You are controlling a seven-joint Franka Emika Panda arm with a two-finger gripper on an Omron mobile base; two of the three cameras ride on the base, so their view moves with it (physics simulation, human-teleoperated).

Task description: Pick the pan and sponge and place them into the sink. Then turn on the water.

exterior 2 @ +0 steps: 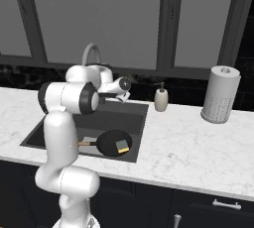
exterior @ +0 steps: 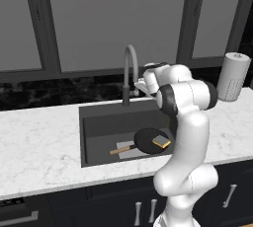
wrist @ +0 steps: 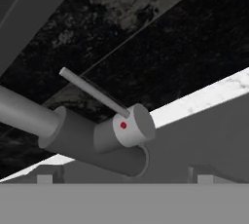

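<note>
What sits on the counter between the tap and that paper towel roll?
A soap bottle stands behind the sink's right corner, between the tap and paper towel roll, seen from the right base view.

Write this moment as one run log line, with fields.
stage: turn on water | pan: in sink | sponge: on pan | gripper: open, empty, facing faucet lever | water: none seen

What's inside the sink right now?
In the sink: the pan, handle lying over the lighter floor patch, with the sponge resting in it. No water visible. The arm hides the basin's right side in the left base view.
</note>
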